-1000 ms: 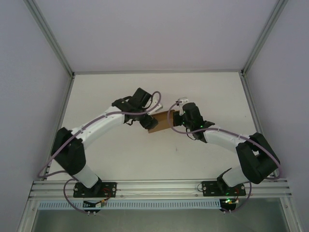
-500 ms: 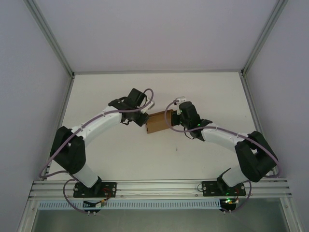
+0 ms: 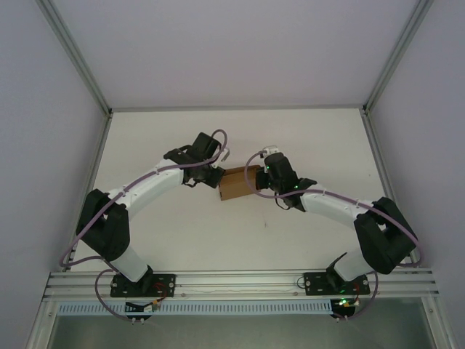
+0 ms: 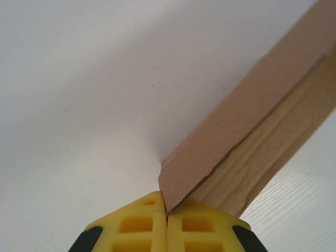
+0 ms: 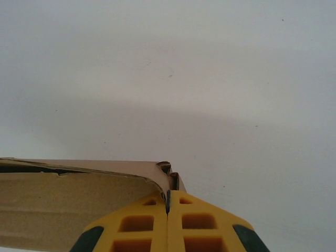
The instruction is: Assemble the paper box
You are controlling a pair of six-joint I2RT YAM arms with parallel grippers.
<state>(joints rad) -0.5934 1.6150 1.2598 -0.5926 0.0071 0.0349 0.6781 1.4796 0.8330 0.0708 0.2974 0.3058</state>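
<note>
box (image 3: 236, 184) looks light, thin, easily creased; left pincer (image 4: 167, 212) and right pincer (image 5: 168, 202) each clamped fully on a card edge at their tips, so grip near folds, gently.

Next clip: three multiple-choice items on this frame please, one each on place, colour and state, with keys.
1. Where is the box? A. between the left gripper and right gripper B. left of both C. right of both
2. Box colour? A. white B. brown C. blue
3. The left gripper is: A. wide open B. shut on nothing C. shut on the box
Answers: 1 A, a gripper at each end; 2 B, plain brown cardboard; 3 C, its yellow fingers pinch a box corner.
</note>
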